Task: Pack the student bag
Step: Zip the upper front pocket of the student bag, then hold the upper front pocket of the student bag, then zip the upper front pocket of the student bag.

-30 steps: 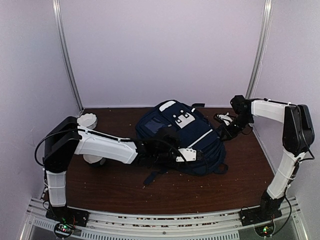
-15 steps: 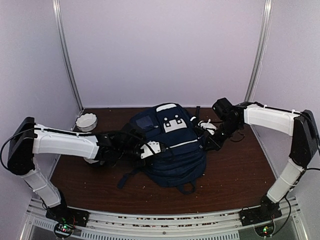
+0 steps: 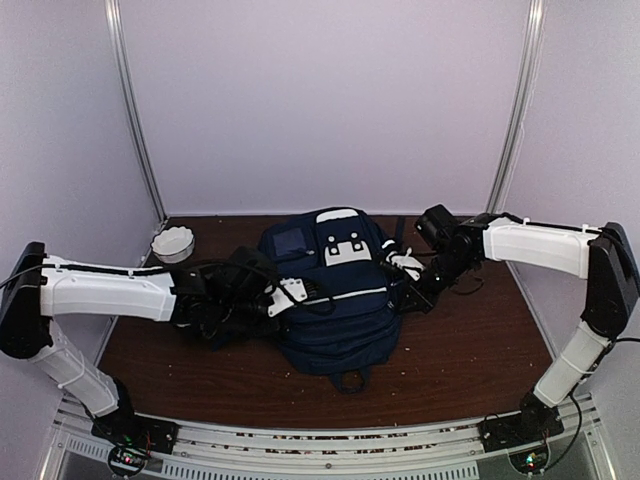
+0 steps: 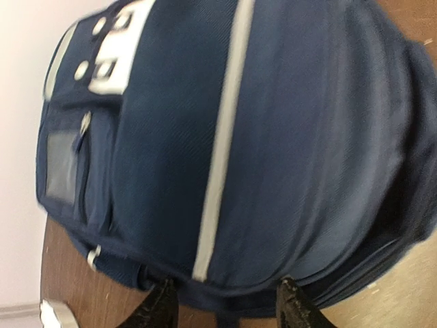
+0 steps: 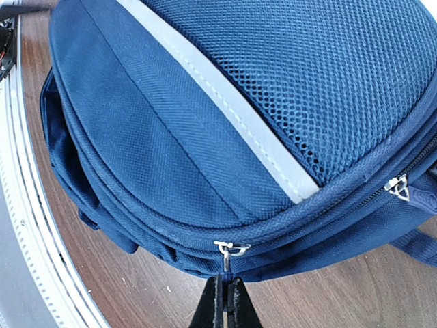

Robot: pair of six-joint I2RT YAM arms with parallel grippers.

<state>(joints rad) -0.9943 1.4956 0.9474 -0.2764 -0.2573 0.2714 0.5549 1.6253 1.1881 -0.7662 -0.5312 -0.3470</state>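
Observation:
The student bag (image 3: 335, 290) lies in the middle of the brown table, navy blue with white stripes and white patches, its front facing up. My left gripper (image 3: 288, 297) is at the bag's left side. In the left wrist view it (image 4: 227, 301) is open, and the bag's (image 4: 273, 137) lower edge lies between the two fingertips. My right gripper (image 3: 408, 290) is at the bag's right side. In the right wrist view it (image 5: 225, 301) is shut on a zipper pull (image 5: 226, 263) that hangs from a closed zip along the bag's (image 5: 171, 137) edge.
A white bowl (image 3: 172, 243) stands at the back left, behind my left arm. A second zipper slider (image 5: 398, 186) shows further along the bag. The metal rail (image 5: 27, 205) runs along the table's front edge. The walls stand close behind and at both sides.
The bag has turned and slid to the left. My left arm has drawn back to the left. My right gripper has followed the bag leftwards along its right side.

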